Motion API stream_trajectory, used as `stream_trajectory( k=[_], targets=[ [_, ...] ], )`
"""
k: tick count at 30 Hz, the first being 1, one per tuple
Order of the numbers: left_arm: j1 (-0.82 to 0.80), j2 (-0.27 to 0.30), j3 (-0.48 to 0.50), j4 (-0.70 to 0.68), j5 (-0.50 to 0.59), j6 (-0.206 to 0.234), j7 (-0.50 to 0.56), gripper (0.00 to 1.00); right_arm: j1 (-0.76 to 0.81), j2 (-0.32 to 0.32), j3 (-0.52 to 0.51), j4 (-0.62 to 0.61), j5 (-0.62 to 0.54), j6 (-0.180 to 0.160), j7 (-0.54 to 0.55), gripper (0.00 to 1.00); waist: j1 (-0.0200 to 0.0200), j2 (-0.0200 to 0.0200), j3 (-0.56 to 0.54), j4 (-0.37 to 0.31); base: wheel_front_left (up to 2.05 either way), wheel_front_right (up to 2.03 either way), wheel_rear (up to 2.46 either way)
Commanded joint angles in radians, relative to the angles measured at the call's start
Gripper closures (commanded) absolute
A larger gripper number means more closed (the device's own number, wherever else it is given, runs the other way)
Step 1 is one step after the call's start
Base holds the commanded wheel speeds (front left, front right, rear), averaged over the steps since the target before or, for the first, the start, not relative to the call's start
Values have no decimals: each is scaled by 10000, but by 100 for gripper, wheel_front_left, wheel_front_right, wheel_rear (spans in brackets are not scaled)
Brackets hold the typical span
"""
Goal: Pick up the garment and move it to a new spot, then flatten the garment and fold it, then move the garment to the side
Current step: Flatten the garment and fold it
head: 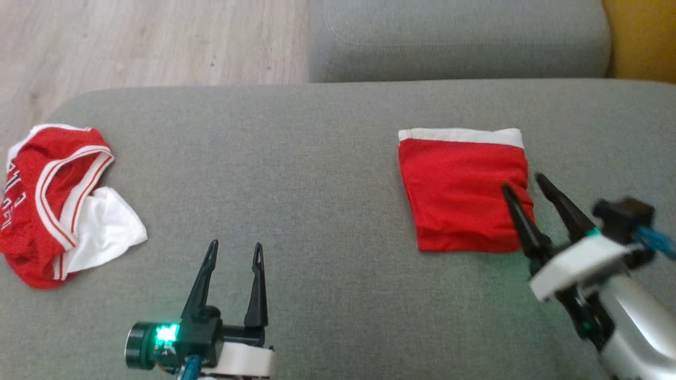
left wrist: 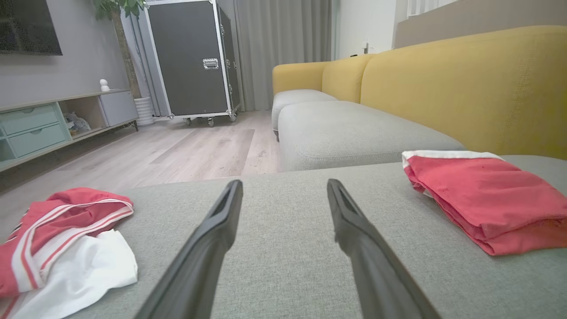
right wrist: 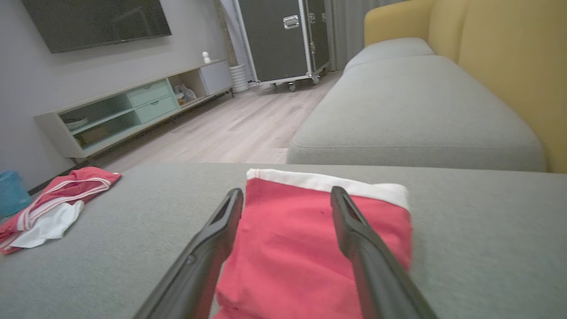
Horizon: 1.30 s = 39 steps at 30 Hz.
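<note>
A folded red garment [head: 459, 195] with a white band along its far edge lies flat on the right side of the grey sofa cushion [head: 317, 174]. My right gripper [head: 523, 182] stands open over the garment's near right corner, with nothing between its fingers. The right wrist view has the folded garment [right wrist: 288, 248] under and between the two spread fingers [right wrist: 354, 230]. My left gripper [head: 234, 247] is open over bare cushion at the lower left, well apart from the garment. The left wrist view places the garment [left wrist: 483, 195] to the right.
A crumpled red and white jersey [head: 58, 206] lies at the cushion's left edge, also in the left wrist view [left wrist: 62, 239]. A second grey cushion [head: 454, 37] sits behind, with a yellow backrest [left wrist: 465, 84] to the right. Wooden floor [head: 132, 42] lies beyond the left edge.
</note>
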Motion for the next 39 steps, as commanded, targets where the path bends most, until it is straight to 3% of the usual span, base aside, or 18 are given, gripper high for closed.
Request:
stream_trajectory(
  k=[1,5,13,22,27,39],
  targets=[
    [-141,-16,408,-431,53,89,-53,0,231,-199,-306,-286,-270,-7,-214,0,1,-1,-226,164,0,0,0],
    [293,-23,523,-655,20,126,-53,0,1206,-187,-1379,-436,-1085,-7,-458,0,1,-1,-527,289,0,0,0],
    [1187,-25,699,-885,17,124,-53,0,3141,654,-2994,-1687,-3115,-7,-554,0,1,-1,-974,287,0,0,0],
    [1901,-48,1106,-1180,-100,188,-53,0,4961,2372,-4270,-2709,-4673,-7,-557,0,1,-1,-1294,133,0,0,0],
    [1924,-41,1284,-1070,-23,30,-53,0,5222,2798,-4311,-2697,-5136,-7,-558,0,1,-1,-1386,65,0,0,0],
    [1962,-49,1503,-873,123,-291,-53,0,5238,2941,-4334,-2736,-5395,-7,-559,0,1,-1,-1492,-163,0,0,0]
  ],
)
